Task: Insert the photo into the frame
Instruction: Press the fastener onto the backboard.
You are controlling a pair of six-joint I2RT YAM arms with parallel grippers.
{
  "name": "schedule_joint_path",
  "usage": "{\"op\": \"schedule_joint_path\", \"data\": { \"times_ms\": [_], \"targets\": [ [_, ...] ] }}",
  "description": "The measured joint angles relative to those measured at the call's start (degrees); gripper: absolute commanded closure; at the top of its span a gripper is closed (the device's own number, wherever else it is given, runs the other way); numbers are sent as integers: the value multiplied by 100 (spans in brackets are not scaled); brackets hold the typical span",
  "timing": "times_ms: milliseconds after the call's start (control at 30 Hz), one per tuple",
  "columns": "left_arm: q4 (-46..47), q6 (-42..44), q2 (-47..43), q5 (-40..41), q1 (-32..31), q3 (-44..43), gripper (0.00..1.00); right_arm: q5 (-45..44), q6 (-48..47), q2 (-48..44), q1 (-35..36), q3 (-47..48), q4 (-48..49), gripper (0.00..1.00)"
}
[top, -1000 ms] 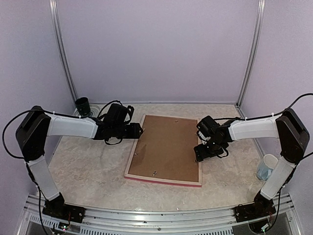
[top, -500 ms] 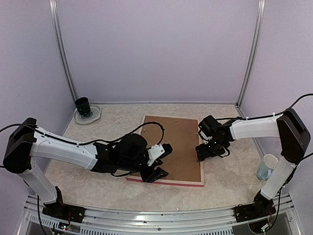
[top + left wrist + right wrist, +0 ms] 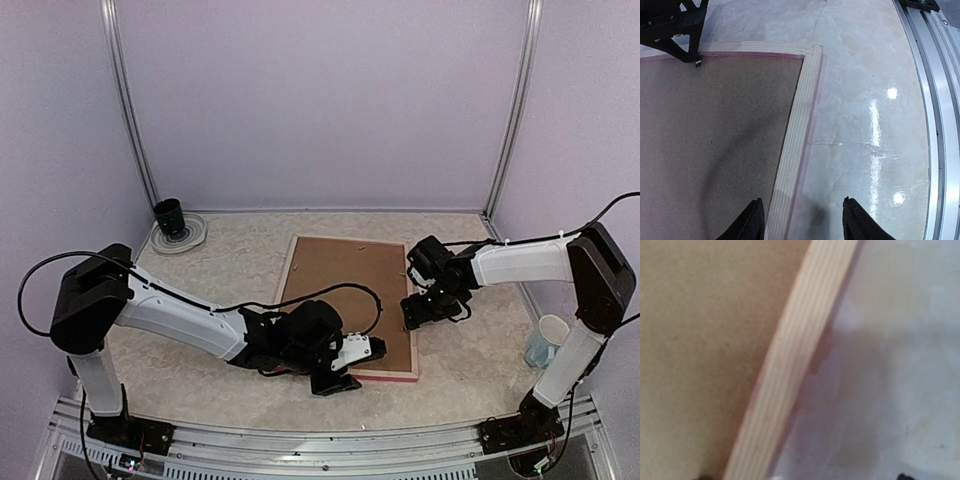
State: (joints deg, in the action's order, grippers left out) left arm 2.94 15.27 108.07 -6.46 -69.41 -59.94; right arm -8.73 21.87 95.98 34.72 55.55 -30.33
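the left end effector (image 3: 802,222) hangs open and empty astride the rail of the frame (image 3: 795,125), so it should close on wood alone, while the right end effector (image 3: 412,318), wide open, sits at the side rail.

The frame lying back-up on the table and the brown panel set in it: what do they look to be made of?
The frame looks like pale bare wood: fine straight grain lines run along it, and its outer edge looks painted pink-red. The backing board seems to be pressed fibreboard: matte, even brown, faintly speckled, with no grain.
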Motion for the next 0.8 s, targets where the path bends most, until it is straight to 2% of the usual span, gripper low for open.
{"op": "schedule_joint_path", "data": {
  "times_ms": [300,533,800],
  "targets": [
    [2,382,334,-4,0,-227,61,2,0,-13,-2,-11,-7,17],
    [116,459,463,203,22,-245,74,9,0,-15,-2,-11,-9,17],
    [190,435,496,264,48,-245,76,26,4,-39,-2,-11,-101,18]
  ]
}}
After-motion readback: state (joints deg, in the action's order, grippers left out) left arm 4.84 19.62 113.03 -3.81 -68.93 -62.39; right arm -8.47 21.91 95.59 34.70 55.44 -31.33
